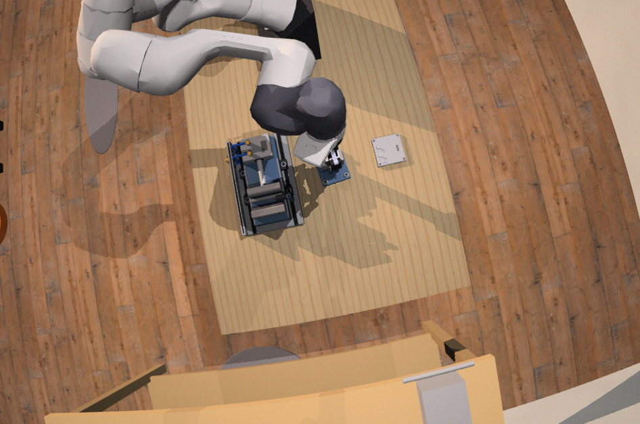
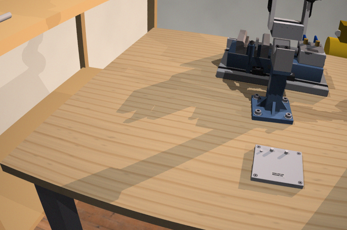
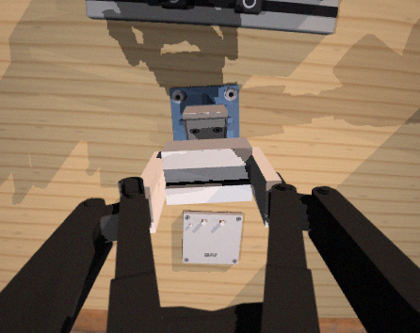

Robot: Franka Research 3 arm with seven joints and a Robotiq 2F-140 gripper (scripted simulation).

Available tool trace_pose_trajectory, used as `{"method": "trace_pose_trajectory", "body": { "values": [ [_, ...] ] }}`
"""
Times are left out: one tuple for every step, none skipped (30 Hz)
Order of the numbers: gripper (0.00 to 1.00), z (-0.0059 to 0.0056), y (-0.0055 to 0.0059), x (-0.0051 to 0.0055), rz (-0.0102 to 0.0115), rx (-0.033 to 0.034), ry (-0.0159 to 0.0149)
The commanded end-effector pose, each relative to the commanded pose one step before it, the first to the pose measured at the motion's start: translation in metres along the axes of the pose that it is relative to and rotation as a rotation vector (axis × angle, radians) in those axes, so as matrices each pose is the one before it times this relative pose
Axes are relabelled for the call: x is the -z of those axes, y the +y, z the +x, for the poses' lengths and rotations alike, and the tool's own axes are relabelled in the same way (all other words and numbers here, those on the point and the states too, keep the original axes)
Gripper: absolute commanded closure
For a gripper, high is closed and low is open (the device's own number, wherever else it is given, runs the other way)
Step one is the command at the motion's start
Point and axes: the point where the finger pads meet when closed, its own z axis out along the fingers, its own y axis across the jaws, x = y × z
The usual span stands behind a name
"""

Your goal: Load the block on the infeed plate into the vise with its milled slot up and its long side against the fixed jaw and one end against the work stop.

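Note:
My gripper [image 2: 287,27] [image 3: 207,166] is shut on the ends of the part [image 2: 287,31] [image 3: 204,159], a light grey block. The part hangs level above the V-block [image 2: 282,60] [image 3: 205,128], with a gap between them. Its long slot faces up toward the wrist camera. The vise [image 1: 272,226] [image 2: 313,90] stands beyond the V-block; its jaws are apart and no part lies between them. The fixed jaw [image 1: 267,211] [image 2: 241,42] is at the end away from the air cylinder [image 1: 256,147] [image 2: 311,53]. The work stop and low bars are not clearly visible. The arm hides the part in the top view.
The infeed plate [image 1: 388,151] [image 2: 277,164] [image 3: 211,242] bears only its small pins, with no block on it. The V-block's blue foot [image 1: 338,178] [image 2: 271,118] is bolted between the infeed plate and the vise. Blue fittings stick up on the cylinder.

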Motion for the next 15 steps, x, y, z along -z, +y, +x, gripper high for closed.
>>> {"method": "trace_pose_trajectory", "body": {
  "values": [
    [1.00,-0.00059,-0.00054,0.00960,0.00156,0.00270,-0.00045],
    [1.00,0.00000,0.00000,0.00168,0.00000,0.00000,0.00000],
    [1.00,0.00000,0.00001,0.00171,0.00000,0.00001,-0.00001],
    [1.00,0.00000,0.00000,0.00171,0.00000,0.00000,0.00000],
    [1.00,0.00000,0.00000,0.00172,0.00000,0.00000,0.00000],
    [1.00,0.00000,0.00000,0.00000,0.00000,0.00000,0.00000],
    [1.00,0.00000,0.00000,0.00000,0.00000,0.00000,0.00000],
    [1.00,0.00000,0.00001,0.00172,0.00000,0.00001,-0.00001],
    [1.00,0.00000,-0.00001,0.00170,0.00000,-0.00001,0.00001],
    [1.00,0.00000,0.00000,0.00168,0.00000,0.00000,0.00000],
    [1.00,0.00000,0.00001,0.00166,0.00000,0.00001,-0.00001],
    [1.00,0.00000,-0.00001,0.00162,0.00000,-0.00001,0.00001],
    [1.00,0.00000,0.00000,0.00158,0.00000,0.00000,0.00000],
    [1.00,0.00000,0.00001,0.00154,0.00000,0.00001,-0.00001],
    [1.00,0.00000,0.00000,0.00148,0.00000,0.00000,0.00000]
  ]
}}
